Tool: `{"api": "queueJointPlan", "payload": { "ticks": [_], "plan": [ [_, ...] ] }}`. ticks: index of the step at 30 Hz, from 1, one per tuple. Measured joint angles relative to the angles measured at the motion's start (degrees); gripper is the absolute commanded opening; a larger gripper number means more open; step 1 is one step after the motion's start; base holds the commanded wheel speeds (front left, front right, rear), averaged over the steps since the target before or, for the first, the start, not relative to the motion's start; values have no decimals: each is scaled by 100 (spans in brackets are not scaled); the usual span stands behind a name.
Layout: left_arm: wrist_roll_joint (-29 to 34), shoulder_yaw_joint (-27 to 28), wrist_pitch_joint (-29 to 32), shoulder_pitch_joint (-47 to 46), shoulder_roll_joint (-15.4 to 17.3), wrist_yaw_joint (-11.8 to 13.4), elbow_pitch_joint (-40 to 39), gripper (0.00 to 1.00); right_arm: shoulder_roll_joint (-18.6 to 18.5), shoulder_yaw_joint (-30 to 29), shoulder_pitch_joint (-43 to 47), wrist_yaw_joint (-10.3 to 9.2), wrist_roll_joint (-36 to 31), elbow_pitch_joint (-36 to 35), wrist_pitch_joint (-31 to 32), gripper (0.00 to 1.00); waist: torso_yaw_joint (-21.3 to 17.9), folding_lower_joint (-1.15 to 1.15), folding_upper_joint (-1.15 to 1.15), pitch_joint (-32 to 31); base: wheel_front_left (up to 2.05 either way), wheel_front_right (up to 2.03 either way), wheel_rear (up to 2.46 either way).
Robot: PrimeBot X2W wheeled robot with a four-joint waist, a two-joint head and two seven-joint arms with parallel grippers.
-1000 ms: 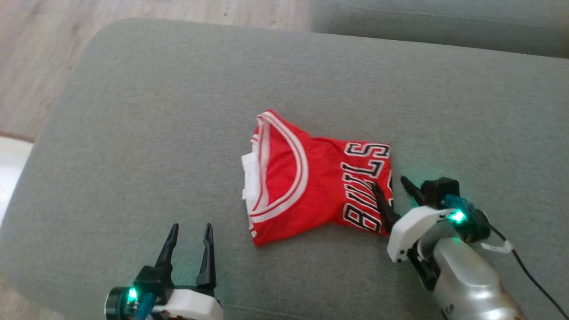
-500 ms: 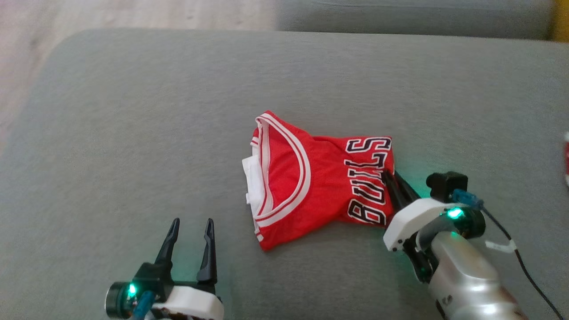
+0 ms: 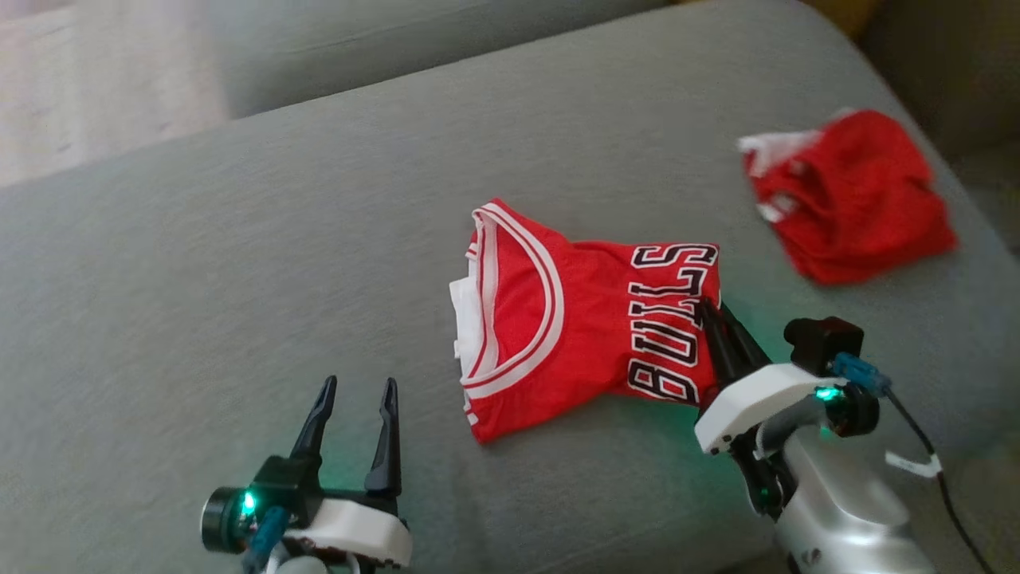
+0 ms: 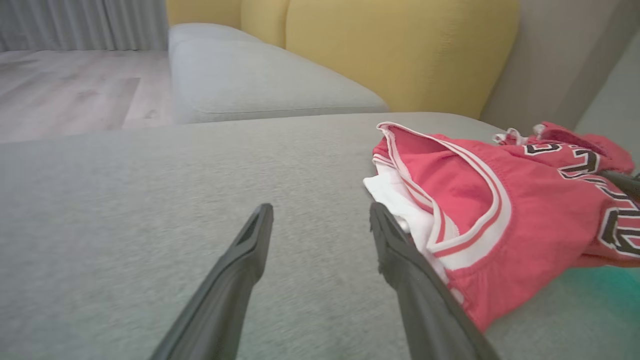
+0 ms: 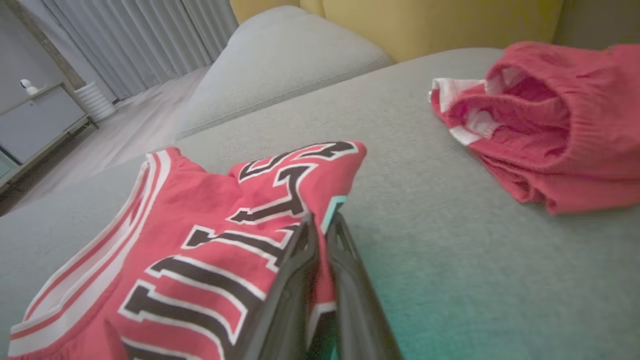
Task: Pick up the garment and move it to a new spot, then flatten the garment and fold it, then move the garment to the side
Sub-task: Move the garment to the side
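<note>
Nearest us, our left gripper (image 3: 358, 384) points across the grey seat (image 3: 239, 279), jaws spread wide and empty, near the jersey's (image 3: 574, 319) collar end. Our right gripper (image 3: 707, 308) is pinched tight on the jersey's lettered edge. The folded jersey lies mid-seat. Farther right, well apart, lies a crumpled red garment (image 3: 853, 195); beyond, a yellow backrest (image 4: 400, 50).

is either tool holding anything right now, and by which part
The right tool is shut on the folded red jersey, pinching its lettered edge on the robot's right. The left tool is open and holds nothing.
</note>
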Motion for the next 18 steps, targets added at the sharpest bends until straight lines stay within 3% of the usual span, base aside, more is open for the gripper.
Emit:
{"api": "queueJointPlan", "payload": {
  "ticks": [9,15,18],
  "plan": [
    [-56,-104,0,2,0,23,143,100,2,-335,117,0,-335,-113,0,0,-1024,0,0,33,0,0,0],
    [-46,-213,0,-5,0,23,152,100,-1,-523,-70,0,-714,-78,0,0,-1116,0,0,163,0,0,0],
    [0,-240,0,-77,0,16,190,100,-204,-691,-842,0,-1055,87,0,0,-1008,0,0,243,0,0,0]
  ]
}}
